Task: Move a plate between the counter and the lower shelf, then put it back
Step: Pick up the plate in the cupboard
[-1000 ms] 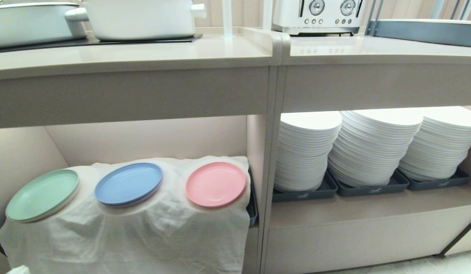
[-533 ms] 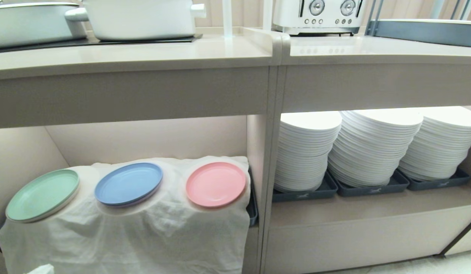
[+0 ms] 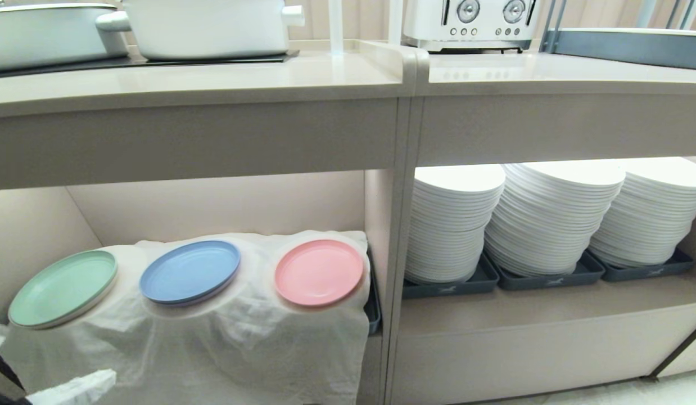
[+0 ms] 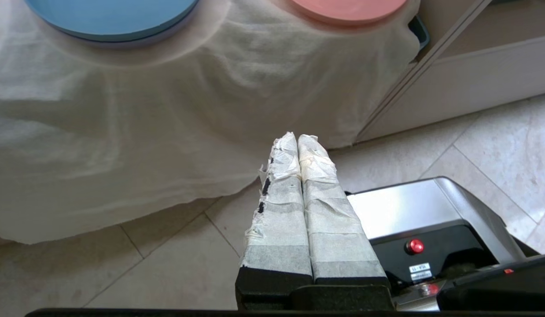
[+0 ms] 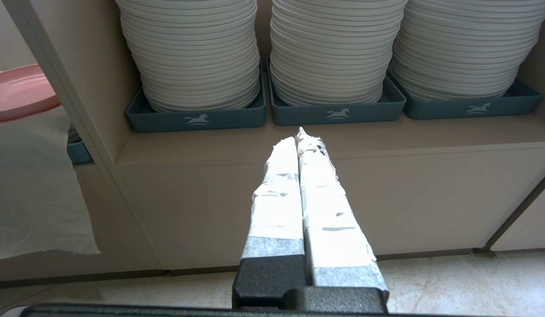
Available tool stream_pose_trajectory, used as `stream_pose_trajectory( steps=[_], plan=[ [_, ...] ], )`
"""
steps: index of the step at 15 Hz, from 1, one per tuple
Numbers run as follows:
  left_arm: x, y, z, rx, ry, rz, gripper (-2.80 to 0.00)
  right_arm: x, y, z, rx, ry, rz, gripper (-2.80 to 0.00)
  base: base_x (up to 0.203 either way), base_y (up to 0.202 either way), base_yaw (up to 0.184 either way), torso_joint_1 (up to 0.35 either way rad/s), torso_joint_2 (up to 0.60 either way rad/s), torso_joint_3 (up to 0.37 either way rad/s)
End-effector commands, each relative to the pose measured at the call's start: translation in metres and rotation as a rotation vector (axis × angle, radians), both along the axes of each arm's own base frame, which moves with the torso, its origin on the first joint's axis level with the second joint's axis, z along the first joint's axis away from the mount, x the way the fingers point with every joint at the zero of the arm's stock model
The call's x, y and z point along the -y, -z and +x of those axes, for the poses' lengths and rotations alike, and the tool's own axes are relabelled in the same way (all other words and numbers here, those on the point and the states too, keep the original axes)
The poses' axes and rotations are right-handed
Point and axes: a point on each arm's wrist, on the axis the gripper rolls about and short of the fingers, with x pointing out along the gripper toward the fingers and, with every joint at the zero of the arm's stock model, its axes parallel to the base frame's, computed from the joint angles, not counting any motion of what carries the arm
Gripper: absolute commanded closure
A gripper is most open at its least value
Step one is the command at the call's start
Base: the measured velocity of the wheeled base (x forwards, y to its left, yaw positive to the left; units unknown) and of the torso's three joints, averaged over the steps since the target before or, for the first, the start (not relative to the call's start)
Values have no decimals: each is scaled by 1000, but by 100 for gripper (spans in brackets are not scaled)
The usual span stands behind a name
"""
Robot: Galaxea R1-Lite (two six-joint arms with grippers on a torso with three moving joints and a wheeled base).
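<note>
From the head view, the pink plate [image 3: 319,272] sat tilted on a cloth-draped mound [image 3: 241,337] in the lower shelf [image 3: 213,208], under the tabletop [image 3: 202,79]. The left wrist view showed the left gripper [image 4: 299,141], jaws together, low before the cloth, probably starting its reach. The right wrist view showed the right gripper [image 5: 299,136] parked, jaws together, facing stacked white plates [image 5: 202,53].

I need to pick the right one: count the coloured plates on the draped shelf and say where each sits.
3, side by side on the white cloth of the lower shelf: the mint-green plate at the left, the blue plate in the middle, the pink plate at the right. None looks hidden.
</note>
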Motion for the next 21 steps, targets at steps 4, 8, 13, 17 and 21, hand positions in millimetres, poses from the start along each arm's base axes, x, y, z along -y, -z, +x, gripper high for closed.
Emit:
stream_pose_trajectory(
  steps=[4, 8, 13, 17, 21],
  plan=[
    [7, 12, 37, -176, 65, 6, 0, 0, 0, 0, -1, 0, 0, 0, 0, 0, 0, 0, 0, 0],
    [18, 26, 69, -250, 99, -12, 0, 0, 0, 0, 1, -1, 0, 0, 0, 0, 0, 0, 0, 0],
    [36, 44, 108, -284, 83, -24, 0, 0, 0, 0, 0, -1, 0, 0, 0, 0, 0, 0, 0, 0],
    [52, 62, 137, -312, 21, -45, 0, 0, 0, 0, 1, -1, 0, 0, 0, 0, 0, 0, 0, 0],
    [80, 63, 168, -310, -63, -117, 0, 0, 0, 0, 0, 0, 0, 0, 0, 0, 0, 0, 0, 0]
  ],
)
